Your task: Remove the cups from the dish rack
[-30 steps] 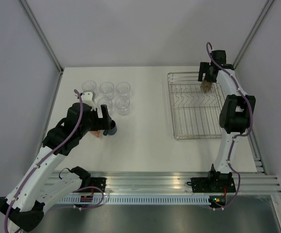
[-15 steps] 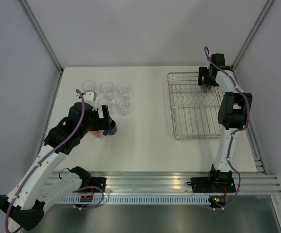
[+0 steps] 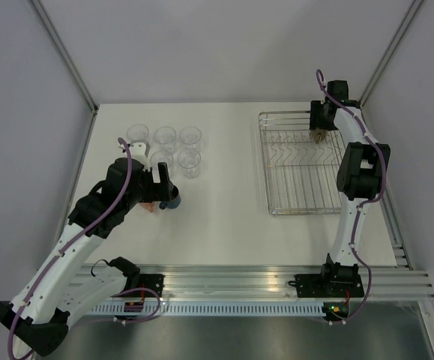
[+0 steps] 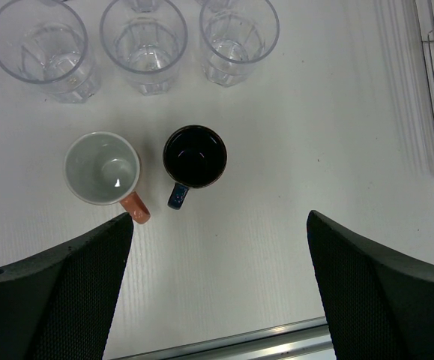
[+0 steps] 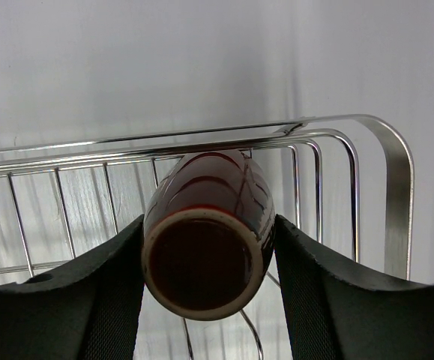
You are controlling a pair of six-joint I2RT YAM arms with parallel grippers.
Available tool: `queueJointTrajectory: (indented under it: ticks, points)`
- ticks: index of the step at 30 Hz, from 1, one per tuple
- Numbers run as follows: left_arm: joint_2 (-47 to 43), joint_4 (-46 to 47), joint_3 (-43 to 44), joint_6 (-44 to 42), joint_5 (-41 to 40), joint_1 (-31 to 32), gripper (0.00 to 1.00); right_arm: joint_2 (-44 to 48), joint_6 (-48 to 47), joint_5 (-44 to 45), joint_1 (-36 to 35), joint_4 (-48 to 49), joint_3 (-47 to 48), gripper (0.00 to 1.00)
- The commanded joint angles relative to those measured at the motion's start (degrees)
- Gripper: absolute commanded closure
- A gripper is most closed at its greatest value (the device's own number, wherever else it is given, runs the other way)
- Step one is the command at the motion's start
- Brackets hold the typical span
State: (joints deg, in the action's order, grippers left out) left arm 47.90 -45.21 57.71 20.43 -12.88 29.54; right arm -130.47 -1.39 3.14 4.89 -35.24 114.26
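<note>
The brown mug (image 5: 209, 240) lies on its side in the far right corner of the dish rack (image 3: 299, 180), base toward the right wrist camera. My right gripper (image 5: 208, 262) is shut on it, one finger pressed against each side of its body. The top view shows this gripper (image 3: 319, 129) low over the brown mug (image 3: 318, 136). The salmon-orange mug (image 4: 103, 169) and the dark blue mug (image 4: 195, 156) stand upright on the table. My left gripper (image 4: 218, 217) hangs open just near of them, holding nothing.
Several clear glass tumblers (image 3: 164, 137) stand in rows at the far left of the table, just beyond the two mugs. The rack's raised rim (image 5: 385, 172) curves close around the brown mug. Grey walls enclose the table on three sides.
My right gripper has dropped toward the rack's far right corner and closed on the brown mug. The left arm has stayed still.
</note>
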Motion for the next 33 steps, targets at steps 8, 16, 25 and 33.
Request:
queueJointTrajectory:
  ticks: [8, 16, 25, 33]
  points:
    - [-0.5, 0.8, -0.6, -2.2, 1.5, -0.2, 0.01, 4.3, -0.6, -1.1, 0.3, 0.7, 1.8, 0.67]
    - [-0.9, 1.4, -0.8, -2.3, 2.2, -0.2, 0.01, 7.3, 0.2, -1.6, 0.3, 2.3, 0.5, 0.68]
    - [-0.8, 3.5, -2.2, -2.3, 2.9, -0.2, 0.01, 11.4, 0.9, -2.0, 0.3, 1.6, 1.2, 0.68]
    - [-0.8, 4.7, -0.9, -0.8, 5.8, -0.2, 0.01, 19.8, 6.0, -9.9, 0.2, 1.0, -0.2, 0.70]
